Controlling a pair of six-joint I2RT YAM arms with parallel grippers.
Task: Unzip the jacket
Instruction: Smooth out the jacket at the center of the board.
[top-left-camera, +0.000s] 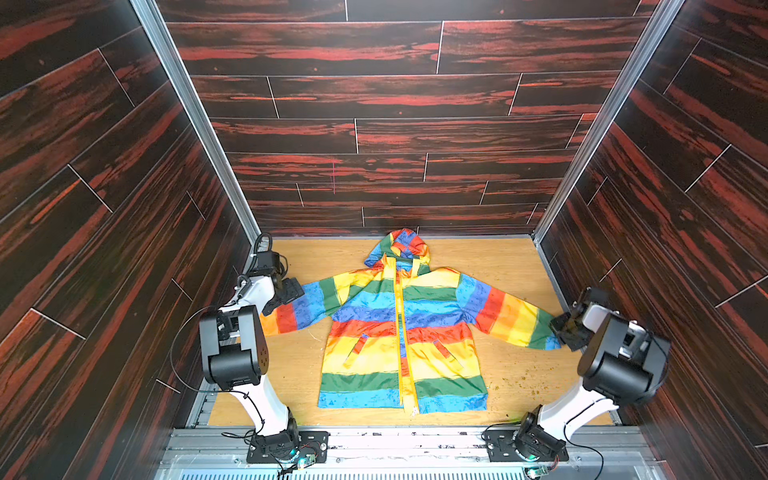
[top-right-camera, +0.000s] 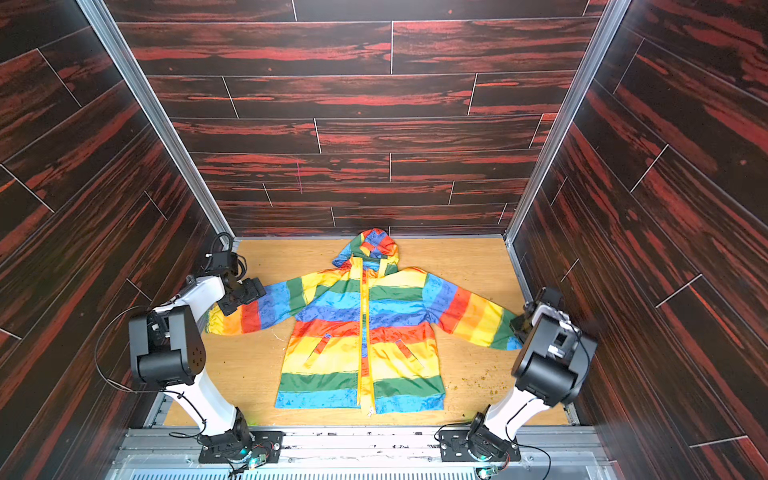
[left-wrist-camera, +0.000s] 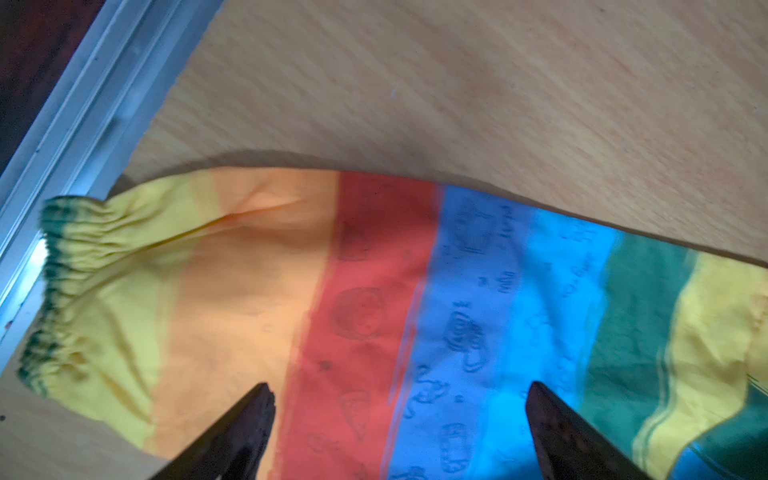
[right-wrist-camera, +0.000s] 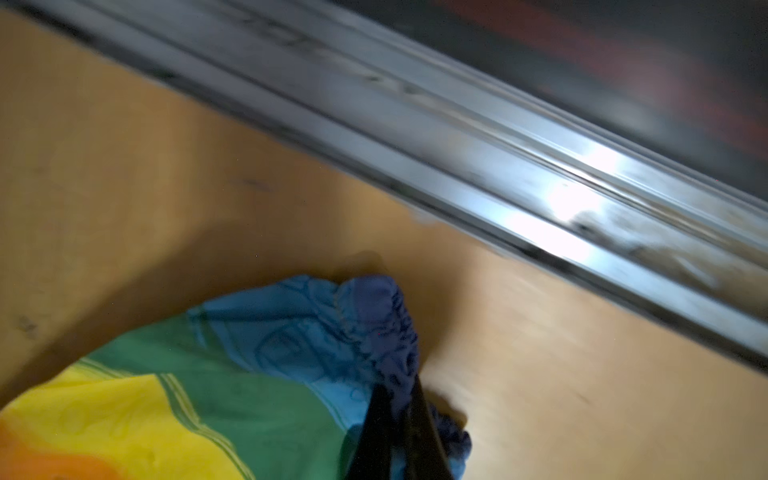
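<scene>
One jacket (top-left-camera: 403, 332), cuff (right-wrist-camera: 374, 320) in right tool (right-wrist-camera: 397, 401)

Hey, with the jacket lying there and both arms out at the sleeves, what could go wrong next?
The right gripper is shut on just the blue cuff; a pull could drag the thin jacket sideways or slip off. The left gripper hangs open over the other sleeve, so nothing anchors that side. The zipper looks closed, far from both.

jacket (top-right-camera: 332, 357): flat on worktop (top-right-camera: 245, 374), zipped, sleeves spread wide | left claw (top-right-camera: 243, 297): above one sleeve | right claw (top-right-camera: 520, 323): at the opposite cuff
</scene>
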